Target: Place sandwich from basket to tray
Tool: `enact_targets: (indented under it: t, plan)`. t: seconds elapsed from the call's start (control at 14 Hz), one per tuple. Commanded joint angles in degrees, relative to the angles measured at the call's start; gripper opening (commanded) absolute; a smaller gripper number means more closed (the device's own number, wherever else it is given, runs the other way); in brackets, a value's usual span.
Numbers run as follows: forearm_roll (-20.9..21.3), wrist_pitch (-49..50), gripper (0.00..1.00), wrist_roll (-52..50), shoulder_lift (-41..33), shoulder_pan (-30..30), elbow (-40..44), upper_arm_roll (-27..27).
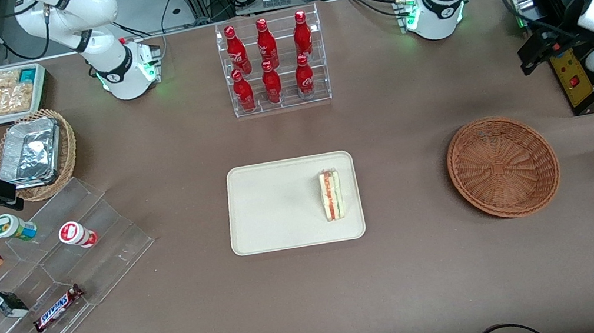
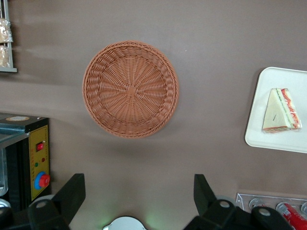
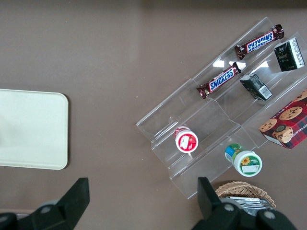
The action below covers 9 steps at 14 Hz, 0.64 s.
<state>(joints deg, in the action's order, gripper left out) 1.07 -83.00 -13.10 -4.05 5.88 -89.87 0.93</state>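
With the sandwich (image 1: pixel 331 195) already lying on the cream tray (image 1: pixel 260 238), close to the tray edge that faces the woven basket (image 1: pixel 503 166), the transfer looked complete. The basket sat bare on the brown table (image 1: pixel 408 268), well apart from the tray toward the working arm's end. High above the table near the basket hung the left arm's gripper (image 2: pixel 139 194), its two black fingers (image 2: pixel 72 191) spread wide with nothing between them. Farther from the front camera than the tray stood a clear rack of red cola bottles (image 1: pixel 272 63). Little risk seemed left. The wedge rested near the rim, so a low sweep of the arm across the tray could nudge it off. A black box with a red button (image 2: pixel 26 160) beside the basket could be clipped by a careless retreat.
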Motion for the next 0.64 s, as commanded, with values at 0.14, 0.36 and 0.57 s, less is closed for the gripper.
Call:
enact_targets:
  t: [0.14, 0.36, 0.57]
  plan:
    - [-0.36, 1.35, 1.00, 0.71, -0.52, -1.23, 0.57, 0.91]
    - [-0.45, 1.61, 1.00, 0.62, -0.52, -0.96, 0.05, 0.91]
    - [-0.45, 2.58, 1.00, 0.89, -0.43, -0.96, 0.05, 0.91]
